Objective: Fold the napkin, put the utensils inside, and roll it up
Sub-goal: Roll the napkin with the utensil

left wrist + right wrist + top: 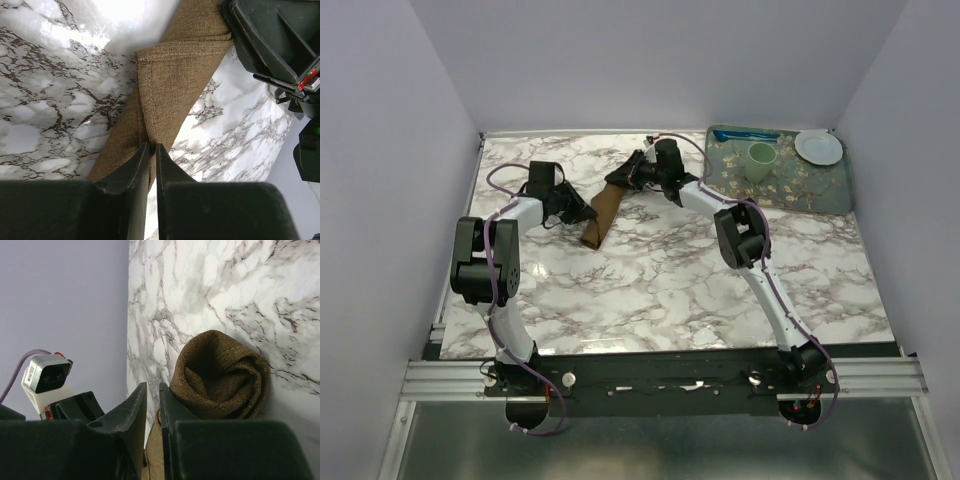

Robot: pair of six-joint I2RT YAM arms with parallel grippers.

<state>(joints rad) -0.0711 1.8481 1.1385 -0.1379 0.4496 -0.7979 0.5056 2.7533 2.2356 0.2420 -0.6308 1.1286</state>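
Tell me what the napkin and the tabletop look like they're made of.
The napkin looks like woven cloth, matte brown: a coarse, linen-like weave and a stitched hem show, and it curls softly into a roll. The fibre can't be told. The tabletop is hard and glossy, white with dark marble veining, and it throws glare. It could be stone or printed laminate.

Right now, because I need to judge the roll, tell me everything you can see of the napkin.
The napkin is brown, coarse-woven cloth with a stitched hem. It is rolled into a long narrow bundle that lies diagonally on the marble table. One end shows a loose spiral of layers, and nothing pokes out of that end. The left gripper pinches a fold along its side, and the right gripper nips cloth beside the spiral end.
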